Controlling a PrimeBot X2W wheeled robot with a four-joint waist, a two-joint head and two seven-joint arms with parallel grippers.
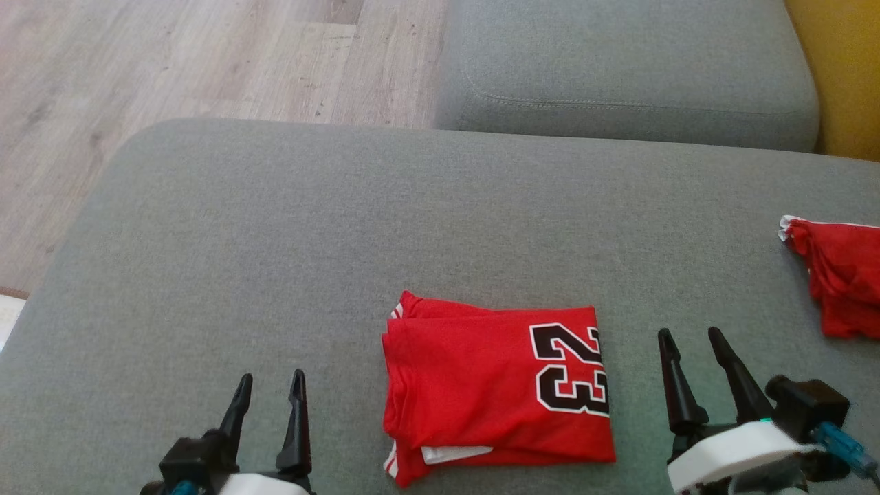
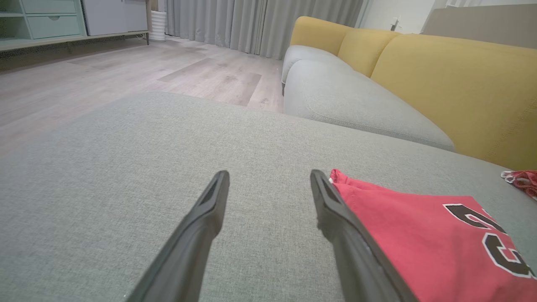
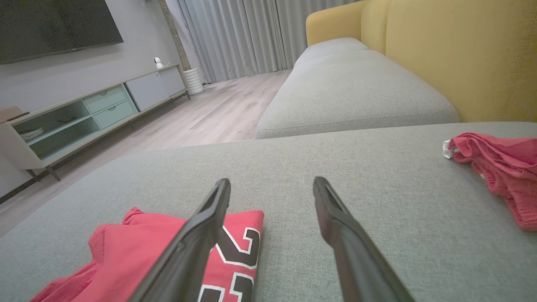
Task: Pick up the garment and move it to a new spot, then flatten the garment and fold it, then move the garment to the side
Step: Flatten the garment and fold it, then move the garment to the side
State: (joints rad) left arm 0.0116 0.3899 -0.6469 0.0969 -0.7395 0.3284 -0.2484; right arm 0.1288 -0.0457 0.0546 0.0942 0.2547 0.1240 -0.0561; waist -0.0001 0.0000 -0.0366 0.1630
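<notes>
Both grippers sit right at the bottom of the head view, so start there: your left gripper [image 1: 272,375] and your right gripper [image 1: 689,333] are spread wide with nothing between the fingers, released and holding zilch. The folded red jersey [image 1: 481,392] lies flat on the gray seat cushion [image 1: 275,227] between the two of them. Its black 23 faces up on the right half, and a bit of white trim peeks out at the near left corner. It sits a little closer to your right gripper than to the left one, but touches neither, and you can see bare cushion on both sides.

That gap is what the head view gives you and the wrist views kinda don't. From the left wrist, the jersey is tucked low on the right and the right-hand finger covers its near edge. From the right wrist it's flipped: jersey at lower left, with the left-hand finger crossing in front of the 23.

What the wrist cams add is the room. The right wrist view has the TV [image 3: 50,25] on the wall, the long low cabinet [image 3: 84,113] under it and the gray curtains [image 3: 235,37]. Both show how tall the yellow backrest [image 3: 453,54] is, which is just a sliver from the head.

A second red garment [image 1: 842,275] lies crumpled at the cushion's far right, well apart from the jersey.
</notes>
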